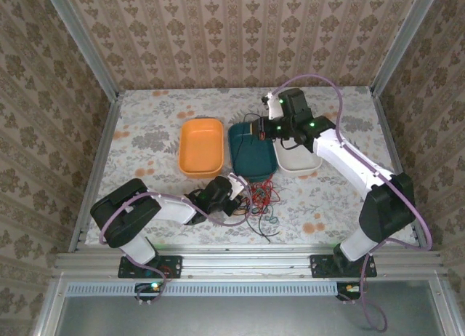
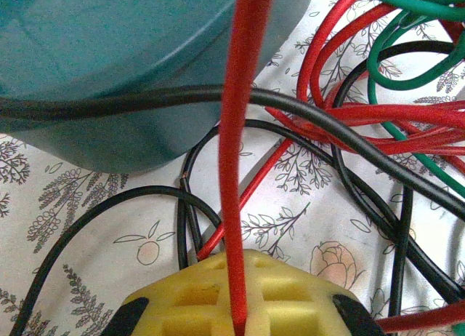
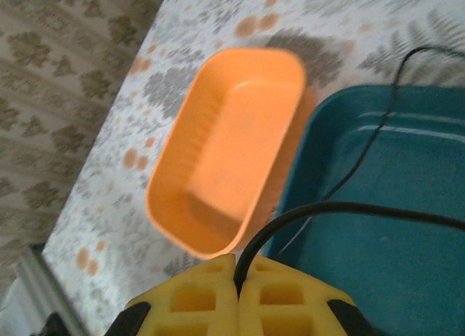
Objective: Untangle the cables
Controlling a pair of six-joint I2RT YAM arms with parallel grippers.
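cables (image 1: 259,198) lie tangled just beside the teal bin (image 3: 378,278). left gripper (image 2: 238,325) pinches a red cable (image 2: 243,132), right gripper (image 3: 238,274) a black cable (image 3: 341,208) over the bin. likely mid-separation; next, draw them apart slowly.

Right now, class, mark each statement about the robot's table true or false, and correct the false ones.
1. The left gripper is shut on a red cable. True.
2. The right gripper is open. False: it is shut on a black cable.
3. The teal tub stands between the orange tub and the white tub. True.
4. The tangle of cables lies inside the orange tub. False: it lies on the table, beside the teal tub's near end.
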